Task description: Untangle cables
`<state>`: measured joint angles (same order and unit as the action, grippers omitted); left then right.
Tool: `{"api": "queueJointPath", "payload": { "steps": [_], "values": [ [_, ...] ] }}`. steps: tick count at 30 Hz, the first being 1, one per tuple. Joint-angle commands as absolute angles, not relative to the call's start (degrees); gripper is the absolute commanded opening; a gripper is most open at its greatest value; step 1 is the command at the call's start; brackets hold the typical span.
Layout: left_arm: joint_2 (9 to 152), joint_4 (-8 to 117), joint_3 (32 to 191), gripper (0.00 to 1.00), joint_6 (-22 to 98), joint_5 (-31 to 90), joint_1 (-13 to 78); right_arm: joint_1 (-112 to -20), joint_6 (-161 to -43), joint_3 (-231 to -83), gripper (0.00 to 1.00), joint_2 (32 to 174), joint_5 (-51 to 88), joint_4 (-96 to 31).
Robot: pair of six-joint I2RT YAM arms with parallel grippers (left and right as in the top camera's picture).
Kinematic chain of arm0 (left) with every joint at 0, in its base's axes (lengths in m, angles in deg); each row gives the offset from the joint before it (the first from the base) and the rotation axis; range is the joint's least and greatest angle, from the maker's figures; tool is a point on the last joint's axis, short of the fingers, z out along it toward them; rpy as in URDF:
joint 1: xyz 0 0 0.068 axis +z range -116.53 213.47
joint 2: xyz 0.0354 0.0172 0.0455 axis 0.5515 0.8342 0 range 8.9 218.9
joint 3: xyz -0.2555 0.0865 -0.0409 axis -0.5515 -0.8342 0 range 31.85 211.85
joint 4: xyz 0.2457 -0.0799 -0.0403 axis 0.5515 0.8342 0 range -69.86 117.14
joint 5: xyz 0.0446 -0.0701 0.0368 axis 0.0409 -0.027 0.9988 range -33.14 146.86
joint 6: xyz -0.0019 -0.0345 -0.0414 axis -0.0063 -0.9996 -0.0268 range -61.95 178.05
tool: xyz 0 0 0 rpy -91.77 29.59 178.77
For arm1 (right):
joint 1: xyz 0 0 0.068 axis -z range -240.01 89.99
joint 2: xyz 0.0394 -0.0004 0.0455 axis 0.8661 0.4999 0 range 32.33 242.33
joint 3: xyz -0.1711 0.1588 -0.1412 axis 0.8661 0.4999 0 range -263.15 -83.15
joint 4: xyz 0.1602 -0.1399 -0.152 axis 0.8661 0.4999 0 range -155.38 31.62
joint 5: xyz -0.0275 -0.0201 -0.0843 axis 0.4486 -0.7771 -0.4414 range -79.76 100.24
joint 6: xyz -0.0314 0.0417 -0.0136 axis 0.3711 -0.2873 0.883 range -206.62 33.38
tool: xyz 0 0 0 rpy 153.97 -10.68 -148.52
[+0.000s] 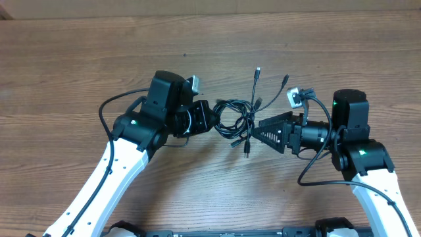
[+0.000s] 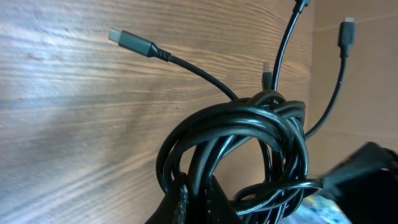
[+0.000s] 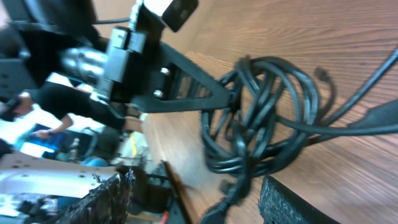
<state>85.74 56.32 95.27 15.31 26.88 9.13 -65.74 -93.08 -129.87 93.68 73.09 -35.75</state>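
Wooden surface (image 1: pixel 79 66) underneath; my left fingers (image 1: pixel 210 118) clench the cables (image 1: pixel 248 117) at the coil's edge, anchoring it, while my right fingers (image 1: pixel 262 130) stand released just beside, probably to pick a strand.

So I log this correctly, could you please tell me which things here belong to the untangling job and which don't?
Job: cables; left gripper, shut on them; right gripper, open.
Not the job: table; arm wires.
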Motion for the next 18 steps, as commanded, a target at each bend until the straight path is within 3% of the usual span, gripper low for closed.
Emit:
{"api": "queueJointPath", "payload": {
  "steps": [1, 11, 15, 18],
  "values": [
    [85.0, 55.9, 96.5, 0.04, 11.0, 23.8, 9.1, -66.0, -87.2, -130.9, 0.66, 93.2, 70.2, -35.3],
    [85.0, 55.9, 96.5, 0.04, 9.5, 22.3, 9.0, -66.0, -84.4, -130.9, 0.64, 93.2, 69.0, -35.2],
    [85.0, 55.9, 96.5, 0.04, 9.5, 22.3, 8.7, -66.0, -84.4, -130.9, 0.59, 93.2, 69.0, -35.2],
    [85.0, 55.9, 96.5, 0.04, 9.5, 22.3, 8.3, -66.0, -84.4, -130.9, 0.49, 93.2, 69.0, -35.2]
  ]
}}
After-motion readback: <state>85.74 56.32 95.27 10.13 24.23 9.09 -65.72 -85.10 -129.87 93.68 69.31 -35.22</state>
